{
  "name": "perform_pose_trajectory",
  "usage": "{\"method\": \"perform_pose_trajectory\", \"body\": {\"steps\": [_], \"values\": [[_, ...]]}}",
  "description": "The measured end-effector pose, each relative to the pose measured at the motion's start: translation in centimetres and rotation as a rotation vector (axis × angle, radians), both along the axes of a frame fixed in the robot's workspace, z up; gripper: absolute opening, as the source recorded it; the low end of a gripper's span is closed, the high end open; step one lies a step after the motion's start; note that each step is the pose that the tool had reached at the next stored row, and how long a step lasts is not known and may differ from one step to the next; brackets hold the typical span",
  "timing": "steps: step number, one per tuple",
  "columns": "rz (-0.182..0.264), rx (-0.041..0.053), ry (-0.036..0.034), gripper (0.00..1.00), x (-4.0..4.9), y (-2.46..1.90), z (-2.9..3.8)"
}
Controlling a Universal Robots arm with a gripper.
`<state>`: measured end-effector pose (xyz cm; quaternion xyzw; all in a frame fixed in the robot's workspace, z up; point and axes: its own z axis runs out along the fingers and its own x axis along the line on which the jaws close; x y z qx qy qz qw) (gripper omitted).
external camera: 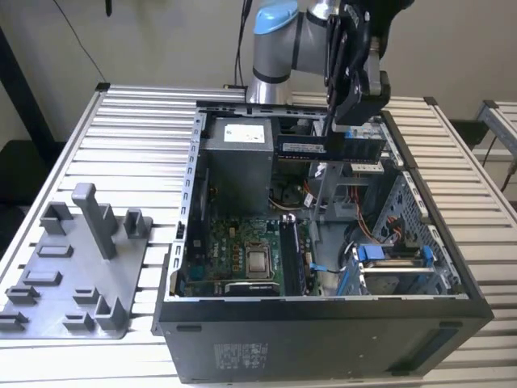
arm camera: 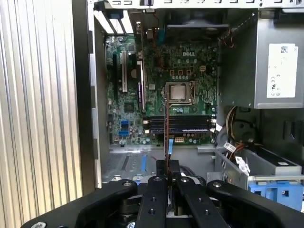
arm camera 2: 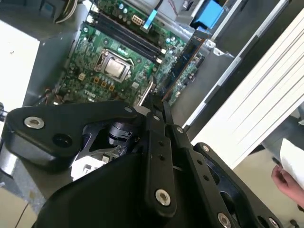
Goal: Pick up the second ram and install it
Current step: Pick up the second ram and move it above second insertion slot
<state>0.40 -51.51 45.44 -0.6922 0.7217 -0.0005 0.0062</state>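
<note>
- The gripper (external camera: pixel 349 120) hangs over the open computer case (external camera: pixel 323 339), up near the arm's end of it.
- Its fingers (arm camera: pixel 159 190) are pinched tight together on the second ram (external camera: pixel 327 147), with no gap to either side of the stick.
- From the exterior view the stick lies level, long edge across the case, held by its upper edge with the white label facing out.
- It sits up in the air just beside the grey power supply (external camera: pixel 242 162), not touching the board below.
- In the first wrist view the stick shows edge-on, a thin dark line running out from between the fingertips.
- Beneath it lies the green motherboard (arm camera: pixel 156 85) with the processor socket (arm camera: pixel 178 91) and the black memory slots (arm camera: pixel 180 124) next to it.
- A grey parts holder (external camera: pixel 73 275) stands on the slatted table (external camera: pixel 137 137), on the exterior view's left of the case.
- A person's hand (arm camera 2: pixel 285 183) rests off beyond the table edge.
</note>
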Motion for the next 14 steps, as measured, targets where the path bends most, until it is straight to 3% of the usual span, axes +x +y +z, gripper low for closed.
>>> {"method": "perform_pose_trajectory", "body": {"steps": [8,14], "values": [[0.001,0.0001,0.0,0.14,0.29,0.12,0.0],[0.001,0.0,0.0,0.14,0.29,1.67,0.0]]}}
